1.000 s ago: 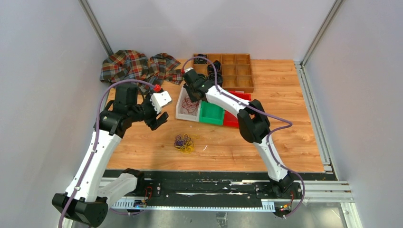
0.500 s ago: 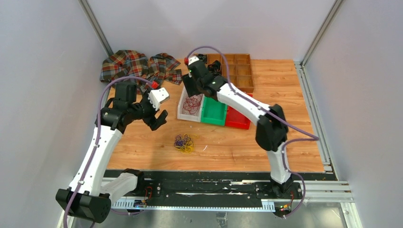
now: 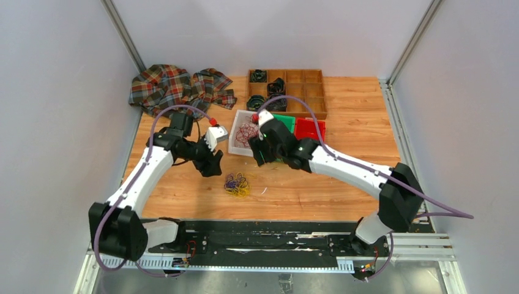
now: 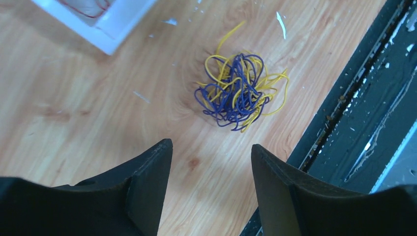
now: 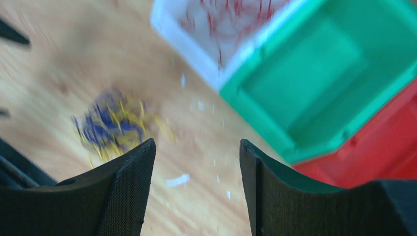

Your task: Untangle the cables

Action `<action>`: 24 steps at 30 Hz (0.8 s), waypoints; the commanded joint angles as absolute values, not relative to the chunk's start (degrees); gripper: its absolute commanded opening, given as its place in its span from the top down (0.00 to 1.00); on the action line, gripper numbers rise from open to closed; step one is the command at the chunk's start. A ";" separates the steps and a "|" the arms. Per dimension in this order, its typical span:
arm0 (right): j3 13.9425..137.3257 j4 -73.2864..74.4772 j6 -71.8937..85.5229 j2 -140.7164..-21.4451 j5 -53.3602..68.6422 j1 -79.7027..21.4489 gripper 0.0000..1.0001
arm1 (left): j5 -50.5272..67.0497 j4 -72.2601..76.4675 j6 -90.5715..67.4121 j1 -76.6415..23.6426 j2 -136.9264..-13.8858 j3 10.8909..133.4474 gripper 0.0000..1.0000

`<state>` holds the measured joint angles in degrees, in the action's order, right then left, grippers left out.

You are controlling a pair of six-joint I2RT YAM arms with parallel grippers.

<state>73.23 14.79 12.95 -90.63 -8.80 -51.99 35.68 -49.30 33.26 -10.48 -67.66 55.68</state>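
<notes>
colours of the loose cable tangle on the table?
The cable tangle is dark purple-blue and yellow strands mixed together. Clearest in the left wrist view.

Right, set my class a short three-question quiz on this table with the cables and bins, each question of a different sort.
1. True or false: the red cables lie inside the white bin.
2. Which colours make up the cable tangle lying on the wooden table? A: red and green. B: purple-blue and yellow. C: black and white.
3. Fill in: the bin standing between the white bin and the red bin is coloured ____.
Key: 1 true; 2 B; 3 green.
</notes>
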 commanded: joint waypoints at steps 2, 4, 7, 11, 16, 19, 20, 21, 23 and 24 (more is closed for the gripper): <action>58.62 11.91 17.58 -78.64 -10.00 -56.00 0.37 | 39.10 -48.22 36.88 -13.73 -75.06 54.05 0.37; 54.54 10.96 18.47 -75.47 -11.54 -57.70 0.37 | 39.23 -46.95 35.25 -14.75 -77.73 53.67 0.38; 49.79 8.82 20.26 -72.13 -13.77 -59.67 0.38 | 39.70 -46.06 33.11 -15.15 -81.06 53.75 0.41; 47.85 6.76 20.76 -70.34 -16.16 -60.64 0.39 | 39.06 -46.08 32.13 -15.66 -82.91 52.79 0.43; 49.41 6.67 19.67 -71.60 -16.92 -60.64 0.40 | 37.76 -45.14 32.52 -16.70 -83.77 51.31 0.49; 50.04 6.68 19.59 -71.98 -16.95 -60.65 0.41 | 36.26 -44.96 32.38 -18.18 -84.91 51.77 0.52; 50.07 6.60 19.72 -71.98 -16.94 -60.64 0.42 | 35.50 -44.92 32.68 -18.60 -85.28 52.04 0.53; 50.07 6.55 19.78 -71.80 -16.96 -60.64 0.42 | 34.46 -44.76 33.02 -19.00 -85.55 52.10 0.54; 49.86 6.23 20.07 -71.37 -16.92 -60.64 0.44 | 32.05 -43.89 33.42 -19.27 -86.13 52.35 0.59; 49.72 5.92 20.13 -71.03 -16.66 -60.64 0.46 | 30.92 -43.75 33.74 -19.33 -86.40 52.69 0.64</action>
